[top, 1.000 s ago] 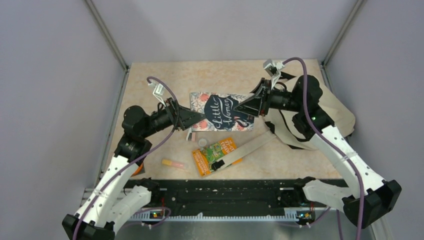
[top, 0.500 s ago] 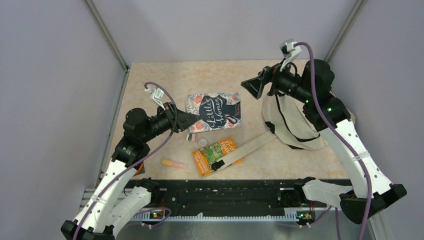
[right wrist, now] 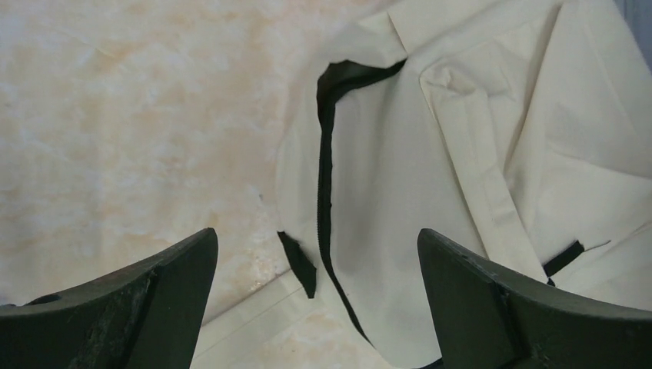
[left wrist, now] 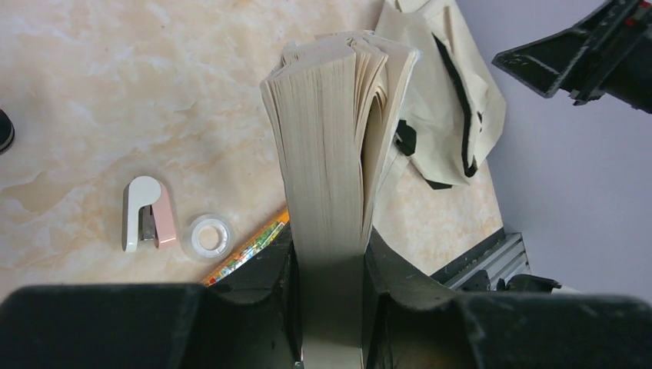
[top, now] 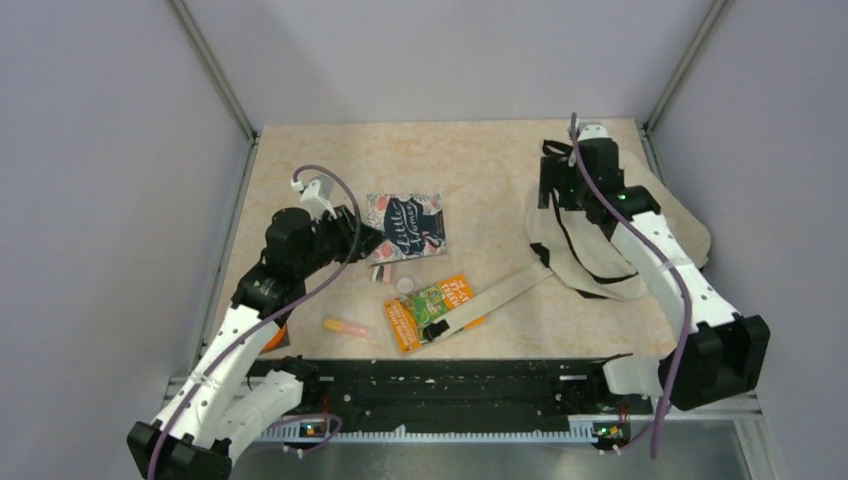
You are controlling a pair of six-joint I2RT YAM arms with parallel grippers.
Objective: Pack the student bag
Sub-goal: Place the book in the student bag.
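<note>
The student bag (top: 640,240) is a cream fabric backpack with a black zipper, lying crumpled at the right of the table. In the right wrist view the student bag (right wrist: 400,177) shows a partly open zipper slit. My right gripper (top: 555,188) hovers over the bag's left edge, and in its wrist view the right gripper (right wrist: 315,234) is open and holds nothing. My left gripper (top: 368,240) is shut on the left edge of a thick floral-covered book (top: 405,225). The wrist view shows the left gripper (left wrist: 330,261) clamping the book (left wrist: 330,138), page edges facing the camera.
An orange-and-green booklet (top: 432,308) lies near the front with a long bag strap (top: 510,290) across it. A tape roll (left wrist: 211,235) and a white-pink stapler (left wrist: 146,214) sit beside it. A pink-orange marker (top: 345,326) lies front left. Metal frame posts and walls ring the table.
My right gripper let go of the book, opened wide and swung right to over the bag. The left gripper closed on the book and drew it left.
</note>
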